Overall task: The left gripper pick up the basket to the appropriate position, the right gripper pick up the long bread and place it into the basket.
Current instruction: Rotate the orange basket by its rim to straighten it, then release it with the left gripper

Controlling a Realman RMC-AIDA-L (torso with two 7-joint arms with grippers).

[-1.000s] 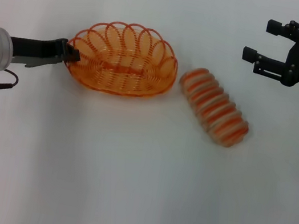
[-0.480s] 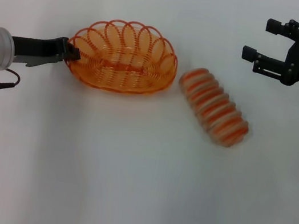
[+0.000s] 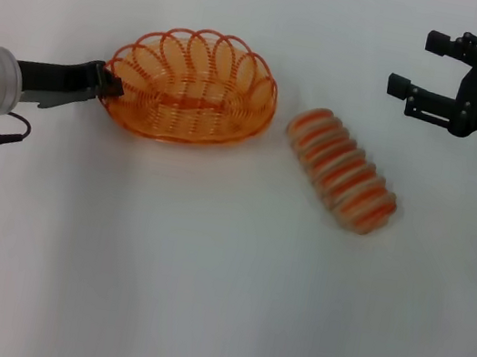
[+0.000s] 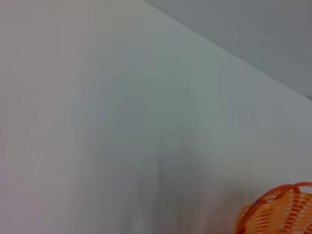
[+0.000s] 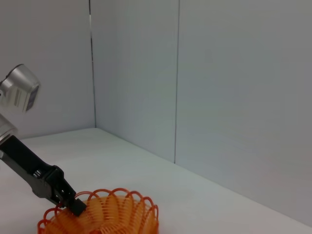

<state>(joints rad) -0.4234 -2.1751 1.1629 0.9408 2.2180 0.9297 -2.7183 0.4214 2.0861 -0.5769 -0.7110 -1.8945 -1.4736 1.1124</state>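
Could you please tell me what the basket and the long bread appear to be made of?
The basket looks like thin orange wire, likely coated: open loops along the rim, see-through sides. The long bread looks like a soft matte toy, perhaps foam or plastic: even orange and tan ribs, no crumbs.

Glossy orange wire basket (image 3: 192, 88), seemingly plastic-coated; matt white table (image 3: 203, 274).

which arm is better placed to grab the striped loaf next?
Right. The right pincer is open and hangs just up and to the right of the long bread, with nothing between them. The left pincer is clamped on the orange wire basket's rim, on the far side from the loaf.
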